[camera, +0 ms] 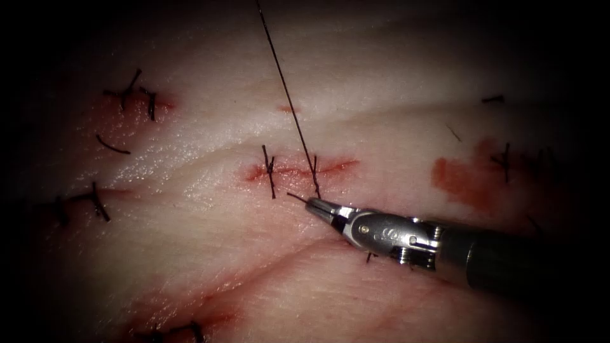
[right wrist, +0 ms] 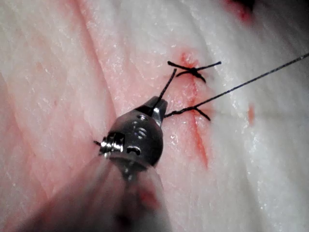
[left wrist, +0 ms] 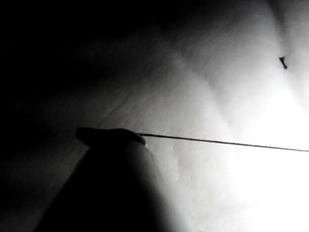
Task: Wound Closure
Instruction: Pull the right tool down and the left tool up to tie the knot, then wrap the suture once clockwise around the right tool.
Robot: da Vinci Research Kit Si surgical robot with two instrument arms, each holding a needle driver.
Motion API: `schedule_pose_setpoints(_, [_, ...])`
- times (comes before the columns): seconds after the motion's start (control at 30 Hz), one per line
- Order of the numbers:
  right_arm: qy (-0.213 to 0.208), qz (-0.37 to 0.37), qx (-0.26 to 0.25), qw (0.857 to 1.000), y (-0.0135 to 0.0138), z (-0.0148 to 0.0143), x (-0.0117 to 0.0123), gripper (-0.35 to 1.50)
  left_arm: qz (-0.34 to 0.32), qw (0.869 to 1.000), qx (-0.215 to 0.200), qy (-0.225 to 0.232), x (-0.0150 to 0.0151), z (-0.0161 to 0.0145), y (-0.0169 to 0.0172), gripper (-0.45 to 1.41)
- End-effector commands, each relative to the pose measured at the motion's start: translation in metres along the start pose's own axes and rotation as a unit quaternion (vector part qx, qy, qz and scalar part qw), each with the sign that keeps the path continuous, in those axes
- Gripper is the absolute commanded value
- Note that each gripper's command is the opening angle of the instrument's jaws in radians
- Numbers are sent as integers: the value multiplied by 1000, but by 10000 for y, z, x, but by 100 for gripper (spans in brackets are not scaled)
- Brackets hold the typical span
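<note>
Right pincer [camera: 309, 204] enters from the right and lies just below the cut [camera: 298, 170] in the tissue [camera: 190, 254], clenched on a short thread tail [camera: 296, 197] at the newer stitch [camera: 316, 184]. In the right wrist view the tail [right wrist: 165, 89] runs out from the closed tip [right wrist: 157, 107]. A long thread [camera: 286, 95] rises taut from that stitch toward the upper edge. An earlier finished stitch [camera: 270, 171] crosses the cut to its left. In the left wrist view the left pincer [left wrist: 112, 136] is dark, apparently grasping the taut thread [left wrist: 222, 142]. Red fluid [camera: 460, 181] stains the tissue right of the cut.
</note>
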Motion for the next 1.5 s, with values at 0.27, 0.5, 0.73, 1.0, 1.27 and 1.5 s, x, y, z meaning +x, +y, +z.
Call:
schedule_pose_setpoints(0.27, [3, 3, 2, 1000, -3, 6, -1, -35, -6, 1000, 8, 0, 3, 10, -10, -45])
schedule_pose_setpoints(0.5, [4, -1, 9, 1000, -16, 4, -5, -35, -16, 1000, 17, 0, 1, 11, -18, -45])
schedule_pose_setpoints(0.73, [39, 32, -27, 998, 3, 7, 10, 22, -16, 1000, 21, 3, 7, -9, 0, -45])
schedule_pose_setpoints(1.0, [88, 107, -62, 988, 42, 5, 48, 140, -71, 994, -44, 64, 50, -89, 75, -45])
schedule_pose_setpoints(1.27, [85, 119, -48, 988, 52, -13, 60, 126, -74, 989, -95, 83, 86, -158, 135, -45])
schedule_pose_setpoints(1.5, [36, 70, 28, 997, 71, -28, 86, 98, -88, 983, -138, 87, 114, -229, 201, -45])
